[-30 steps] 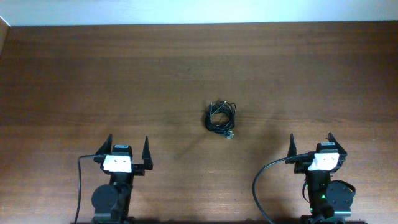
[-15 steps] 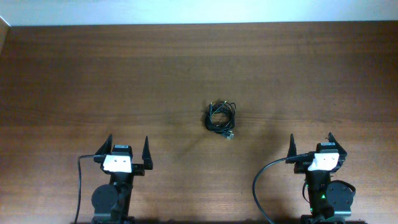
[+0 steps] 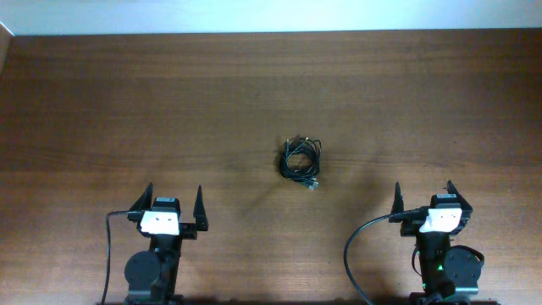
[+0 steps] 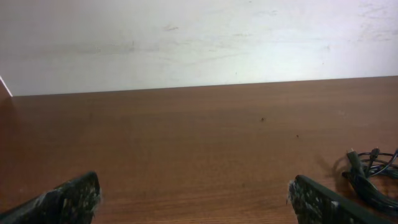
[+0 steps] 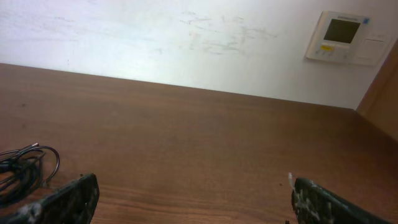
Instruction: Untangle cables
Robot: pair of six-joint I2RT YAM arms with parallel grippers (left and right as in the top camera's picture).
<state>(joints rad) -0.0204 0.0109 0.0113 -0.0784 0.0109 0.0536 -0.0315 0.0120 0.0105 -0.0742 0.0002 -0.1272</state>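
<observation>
The left gripper (image 3: 174,199) and right gripper (image 3: 423,196) gape wide, empty, near the front edge of the table (image 3: 127,102). The cables (image 3: 301,160) lie mid-table between them, well apart from both: likely light, limp and snag-prone, best pinched at an outer loop or plug end. Knots are too fine to read; both wrist views crop the bundle.

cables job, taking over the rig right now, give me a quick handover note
Left gripper: open, empty, at the near edge of the table, left of the cables.
Right gripper: open, empty, at the near edge, right of the cables.
Cables: one small knotted bundle lying mid-table, ahead of both arms, touched by neither gripper.
Done: nothing yet.
Left: reach in, grip the bundle, pull the wires apart.
</observation>
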